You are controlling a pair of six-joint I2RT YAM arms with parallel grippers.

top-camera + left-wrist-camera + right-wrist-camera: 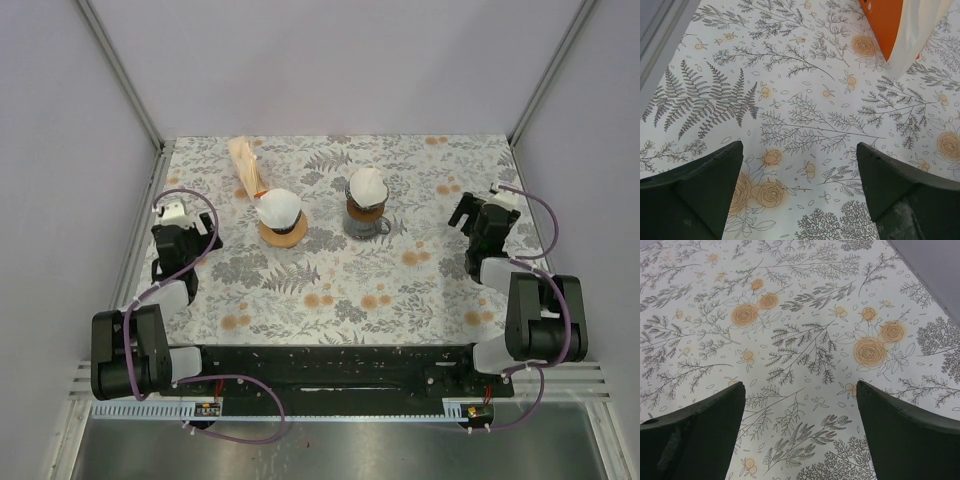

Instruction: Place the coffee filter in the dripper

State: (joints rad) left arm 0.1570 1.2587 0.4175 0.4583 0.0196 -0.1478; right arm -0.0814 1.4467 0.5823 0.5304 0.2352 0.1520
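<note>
A tan fan of paper coffee filters point(245, 163) lies at the back left of the flowered cloth. Just in front of it a white cone stands on an orange base point(281, 215); the fan's edge shows in the left wrist view point(905, 30). To the right stands another white cone on a dark glass cup point(367, 202). Which cone is the dripper, and whether paper lies inside either, I cannot tell. My left gripper point(200, 236) point(799, 145) hangs open over bare cloth, left of the orange base. My right gripper point(470, 215) point(800, 383) is open too, off to the right of the cup.
The flowered tablecloth point(330, 290) covers the table. Grey walls and metal frame posts point(120, 70) close in the left, right and back sides. The black base rail point(330, 365) of the arms runs along the near edge.
</note>
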